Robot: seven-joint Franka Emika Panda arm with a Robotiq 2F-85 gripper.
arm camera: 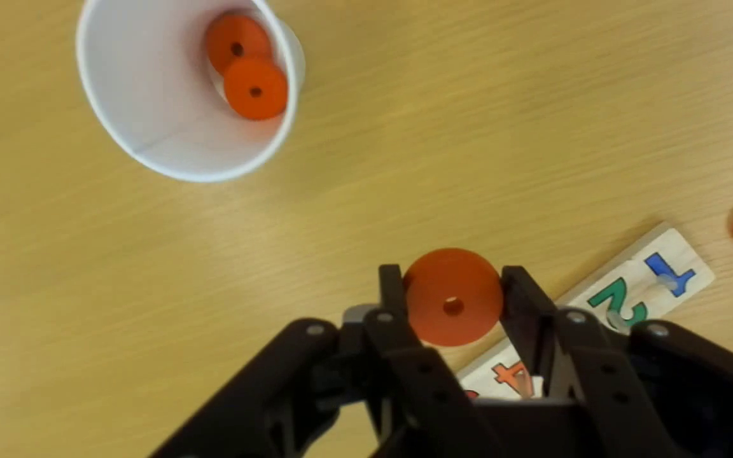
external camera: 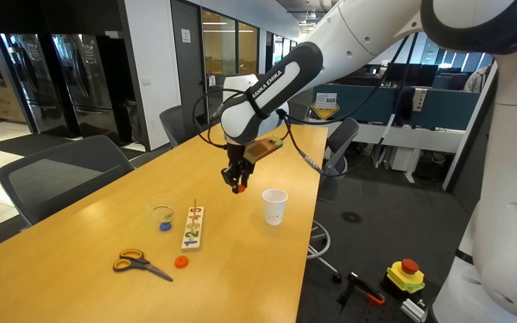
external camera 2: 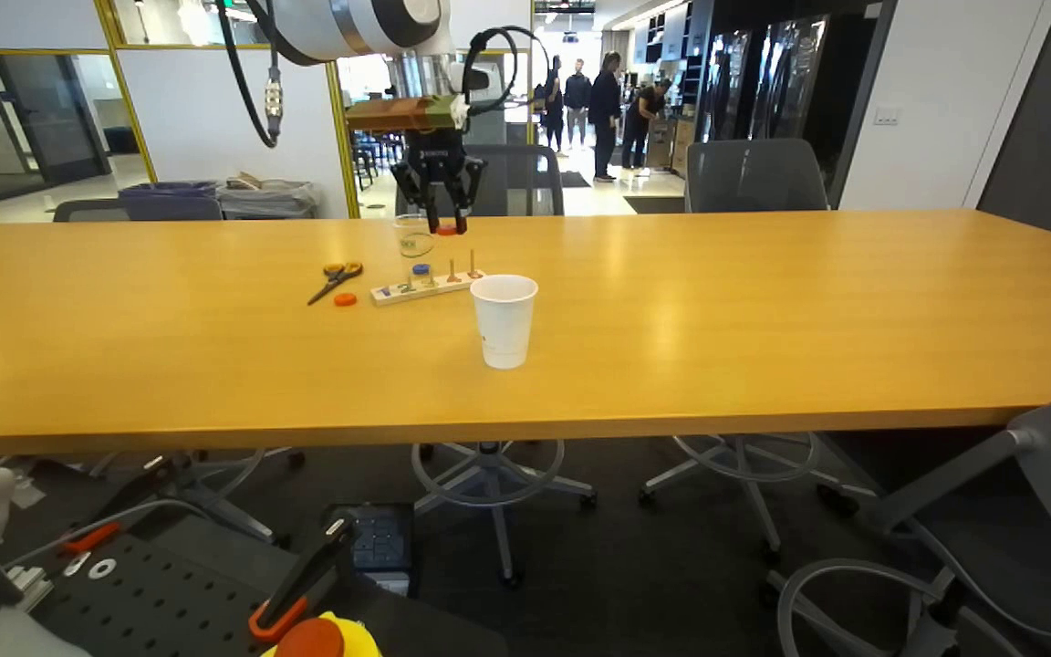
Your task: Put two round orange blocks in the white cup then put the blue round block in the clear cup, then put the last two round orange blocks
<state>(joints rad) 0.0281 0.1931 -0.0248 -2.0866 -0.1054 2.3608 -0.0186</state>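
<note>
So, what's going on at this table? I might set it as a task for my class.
It looks like a sorting job. A robot gripper holds a round orange block above the table, not yet over the white cup. Two other orange blocks already lie inside that cup. Another orange block lies on the table, near the numbered board and the scissors. The blue round block is inside the clear cup.

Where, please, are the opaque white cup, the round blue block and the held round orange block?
Opaque white cup (external camera 2: 504, 328): in an exterior view, on its outer wall.
Round blue block (external camera: 165, 226): in an exterior view, on its visible middle.
Held round orange block (arm camera: 453, 285): in the wrist view, on its flat face.
</note>
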